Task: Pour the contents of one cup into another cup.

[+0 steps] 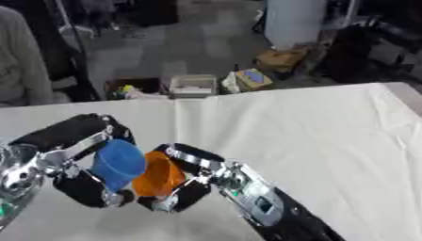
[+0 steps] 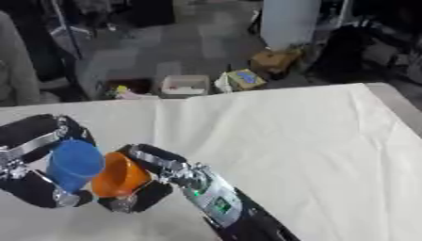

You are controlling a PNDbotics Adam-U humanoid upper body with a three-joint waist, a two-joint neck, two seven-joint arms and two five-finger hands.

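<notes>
My left hand (image 1: pixel 78 164) is curled round a blue cup (image 1: pixel 119 162) at the lower left of the left eye view. Right beside it, my right hand (image 1: pixel 194 181) holds an orange cup (image 1: pixel 158 175), fingers and thumb wrapped round it. The orange cup leans toward the blue one and their sides touch or nearly touch. Both cups hang a little above the white tablecloth (image 1: pixel 313 136). What is inside the blue cup is hidden.
The white-covered table spreads to the right and back, its far edge (image 1: pixel 272 92) running across the middle of the view. Beyond it on the floor lie boxes (image 1: pixel 268 66) and a small bin (image 1: pixel 192 85). A person's sleeve (image 1: pixel 20 61) shows at the far left.
</notes>
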